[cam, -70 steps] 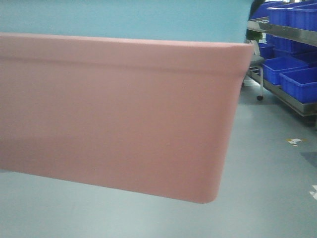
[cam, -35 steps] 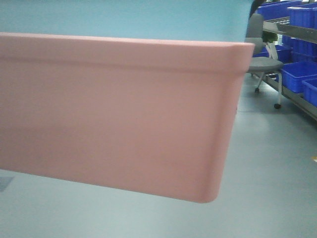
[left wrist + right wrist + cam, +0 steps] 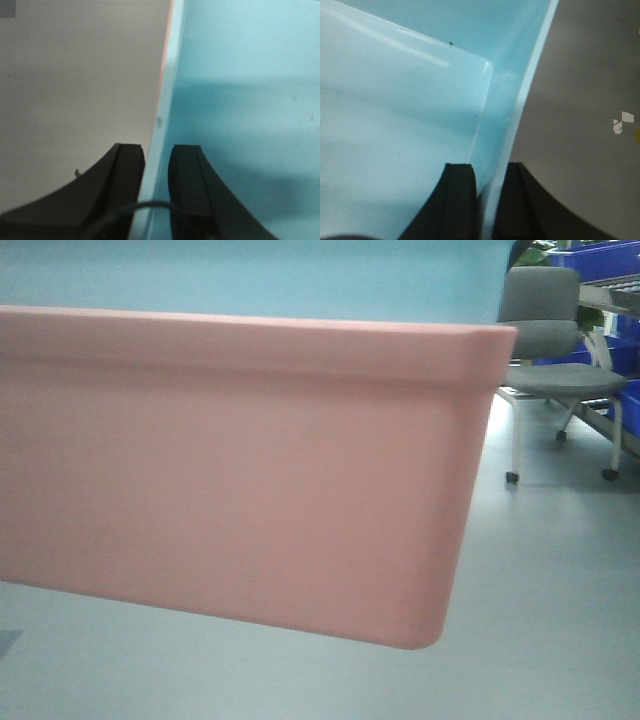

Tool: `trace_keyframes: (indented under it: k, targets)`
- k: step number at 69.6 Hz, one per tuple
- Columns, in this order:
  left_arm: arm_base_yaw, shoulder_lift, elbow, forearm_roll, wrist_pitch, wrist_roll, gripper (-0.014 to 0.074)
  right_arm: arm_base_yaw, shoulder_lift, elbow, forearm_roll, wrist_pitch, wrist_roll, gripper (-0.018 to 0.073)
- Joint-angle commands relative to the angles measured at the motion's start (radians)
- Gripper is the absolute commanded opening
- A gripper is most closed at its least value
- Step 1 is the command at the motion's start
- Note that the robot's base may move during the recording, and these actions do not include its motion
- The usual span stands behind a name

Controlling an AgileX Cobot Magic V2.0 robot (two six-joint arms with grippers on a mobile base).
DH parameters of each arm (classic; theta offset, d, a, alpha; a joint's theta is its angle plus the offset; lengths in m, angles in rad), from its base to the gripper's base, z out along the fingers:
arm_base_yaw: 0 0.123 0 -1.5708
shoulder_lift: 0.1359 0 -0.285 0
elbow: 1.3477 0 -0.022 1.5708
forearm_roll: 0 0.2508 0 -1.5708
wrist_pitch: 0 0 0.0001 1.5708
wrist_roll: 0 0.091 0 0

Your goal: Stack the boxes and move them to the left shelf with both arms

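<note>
1. Front-facing view: the pink tub (image 3: pixel 240 470) fills most of the frame, clear of the floor (image 3: pixel 560 590), with its long axis running side to side. The sky blue tub (image 3: pixel 250 275) sits nested in it and rises above the pink rim. An office chair (image 3: pixel 545 335) and dark blue crates (image 3: pixel 600 258) lie off to the right. Only the edge of the crates' metal shelf is in sight here, so I judge the target lies further left. Neither gripper shows in this view.

2. Left wrist view: the left gripper (image 3: pixel 156 152) is drawn narrow astride the end wall of the sky blue tub, one finger inside it and one outside. A thin pink edge runs just outside the blue rim, and bare floor lies beyond. This view confirms the pinch but not where the stack is heading.

3. Right wrist view: the right gripper (image 3: pixel 490 167) likewise clamps narrowly on the opposite wall, near a rounded inside corner. A white scrap (image 3: pixel 620 122) lies on the floor beyond. The stack hangs between both arms, neither nearer, so the carry seems to need both moving together.
</note>
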Motion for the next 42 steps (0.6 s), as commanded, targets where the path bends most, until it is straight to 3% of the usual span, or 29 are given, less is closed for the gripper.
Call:
trace_keyframes:
  k: [1, 42]
  targets:
    - [-0.052, -0.05, -0.049, -0.138, -0.239, 0.042, -0.0012, 0.021, -0.031, -0.044, -0.008, -0.292, -0.019, 0.0058]
    - [-0.052, -0.05, -0.049, -0.138, -0.239, 0.042, -0.0012, 0.021, -0.031, -0.044, -0.008, -0.293, -0.019, 0.0058]
